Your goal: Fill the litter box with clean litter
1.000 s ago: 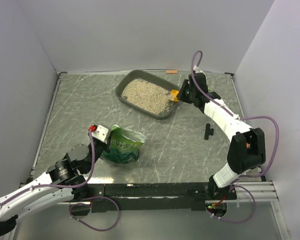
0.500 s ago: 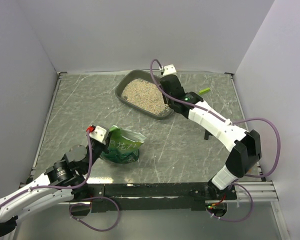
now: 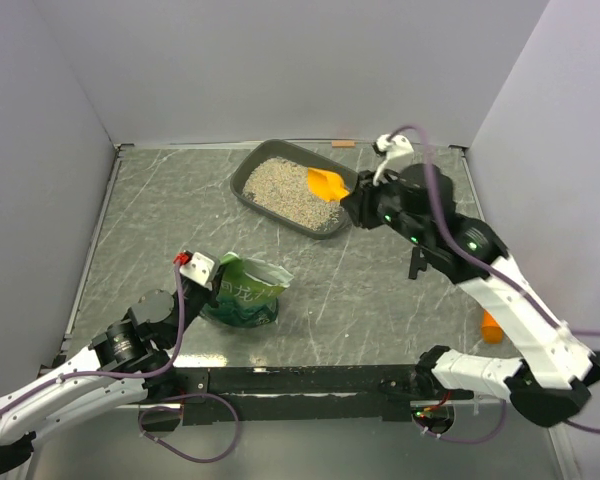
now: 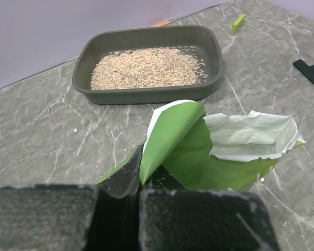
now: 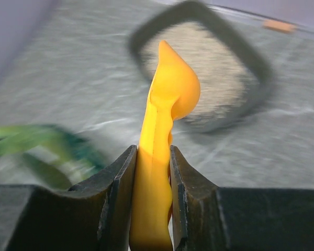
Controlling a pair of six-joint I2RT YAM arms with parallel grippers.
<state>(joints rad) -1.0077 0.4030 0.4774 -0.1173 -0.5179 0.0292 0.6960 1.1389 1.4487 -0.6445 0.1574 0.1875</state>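
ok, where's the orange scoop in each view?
Top external: orange scoop overlaps the right end of the litter box.
Left wrist: not in it.
Right wrist: centre, upright, clamped in the right tool.
Shared landmark: the litter box, in all three.

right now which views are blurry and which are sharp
Right wrist: the litter box and green bag are smeared by motion blur, while the orange scoop between the fingers is sharp; left wrist: crisp on the clean litter; top external: evenly lit, mostly sharp.
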